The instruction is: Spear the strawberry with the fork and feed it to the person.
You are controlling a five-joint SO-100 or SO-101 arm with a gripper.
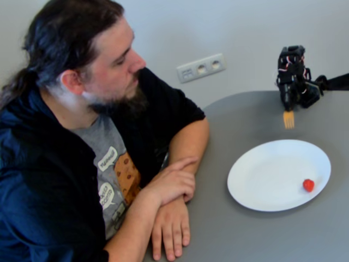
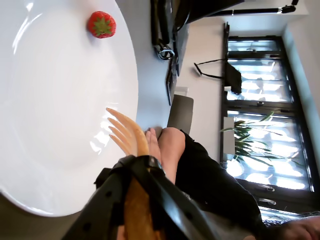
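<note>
In the fixed view, the arm (image 1: pixel 297 76) occupies the upper right of the frame, above a grey table (image 1: pixel 240 234). The fork (image 1: pixel 288 119) hangs from the arm's tip with its tines pointing down, above the table just beyond the far rim of the plate (image 1: pixel 272 174), which fills the lower right of the frame. The strawberry (image 1: pixel 308 185) lies on the plate near its right edge, below and slightly right of the fork in the frame and well apart from it; nothing is on the tines. The person (image 1: pixel 82 142) sits at the left of the frame, head turned toward the plate, forearms crossed on the table edge, hands (image 1: pixel 172 202) resting one over the other left of the plate. A wall socket (image 1: pixel 200 67) sits at upper centre. The wrist view lies on its side: the fork (image 2: pixel 127 132) rises from the black mount at bottom centre, its tines over the plate's (image 2: pixel 60 125) right edge, and the strawberry (image 2: pixel 101 24) lies at the upper left, apart from the tines. The gripper (image 2: pixel 137 200) is clamped on the fork's handle. Windows (image 2: pixel 260 100) and a plant (image 2: pixel 245 135) show at right.
</note>
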